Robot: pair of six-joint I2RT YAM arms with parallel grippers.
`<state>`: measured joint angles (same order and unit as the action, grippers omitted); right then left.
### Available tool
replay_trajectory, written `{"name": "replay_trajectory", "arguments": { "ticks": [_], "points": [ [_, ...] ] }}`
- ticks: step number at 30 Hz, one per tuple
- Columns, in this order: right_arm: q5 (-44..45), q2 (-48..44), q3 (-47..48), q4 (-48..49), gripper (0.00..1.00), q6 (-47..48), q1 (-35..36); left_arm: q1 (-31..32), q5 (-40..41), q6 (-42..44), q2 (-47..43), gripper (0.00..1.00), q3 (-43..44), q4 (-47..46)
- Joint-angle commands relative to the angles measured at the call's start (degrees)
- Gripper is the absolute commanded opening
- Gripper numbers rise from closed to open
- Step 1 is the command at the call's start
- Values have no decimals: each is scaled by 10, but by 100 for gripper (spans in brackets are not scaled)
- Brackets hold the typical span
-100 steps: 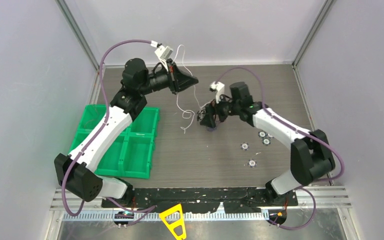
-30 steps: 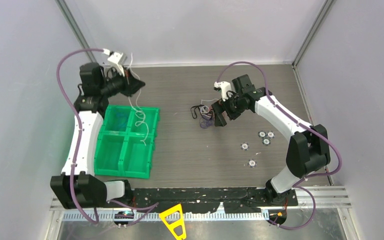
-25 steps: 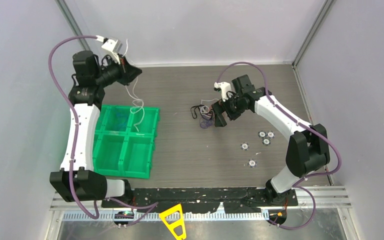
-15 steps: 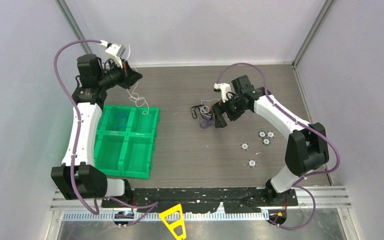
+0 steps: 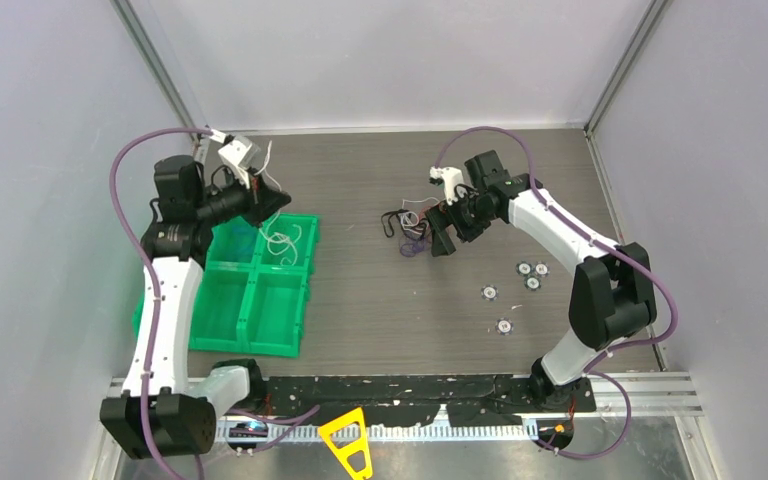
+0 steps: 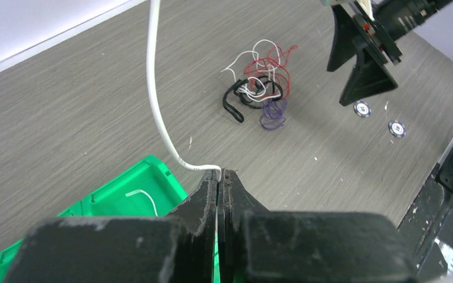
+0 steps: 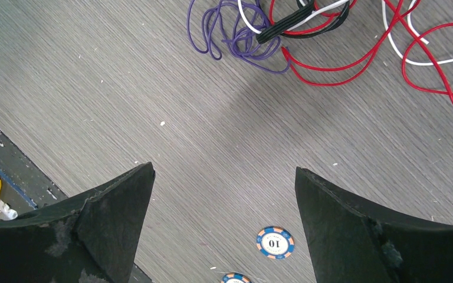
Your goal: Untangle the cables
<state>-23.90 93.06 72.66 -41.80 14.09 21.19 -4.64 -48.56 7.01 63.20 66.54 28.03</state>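
Note:
My left gripper (image 5: 272, 205) is shut on a thin white cable (image 6: 156, 94) and holds it over the far right compartment of the green bin (image 5: 250, 335). The cable's lower coil (image 5: 282, 242) lies inside that compartment. A small tangle of red, white, black and purple cables (image 5: 410, 228) lies on the table centre; it also shows in the left wrist view (image 6: 259, 88) and in the right wrist view (image 7: 307, 29). My right gripper (image 5: 440, 238) is open and empty, hovering just right of the tangle, its fingertips (image 7: 118, 200) clear of the wires.
The green bin has four compartments at the left. Several small round chips (image 5: 530, 275) lie on the table right of the tangle; one marked 10 (image 7: 275, 242) shows between my right fingers. Grey walls stand on three sides.
My left gripper carried the white cable away from the tangle to the left, swung over the bin, and has now come down so the cable's coil rests in the bin. The right gripper stays put.

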Motion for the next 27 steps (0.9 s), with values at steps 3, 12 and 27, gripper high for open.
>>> {"name": "replay_trajectory", "arguments": {
  "ticks": [3,12,27],
  "points": [
    [-10,-2,7,3,95,5,-3,-4,-28,30,-29,0,-29,45],
    [-23,7,1,5,95,-2,-4,-3,84,1,80,0,0,-19],
    [-26,12,-15,7,95,6,-13,1,139,126,175,0,-74,-40]
  ]
}}
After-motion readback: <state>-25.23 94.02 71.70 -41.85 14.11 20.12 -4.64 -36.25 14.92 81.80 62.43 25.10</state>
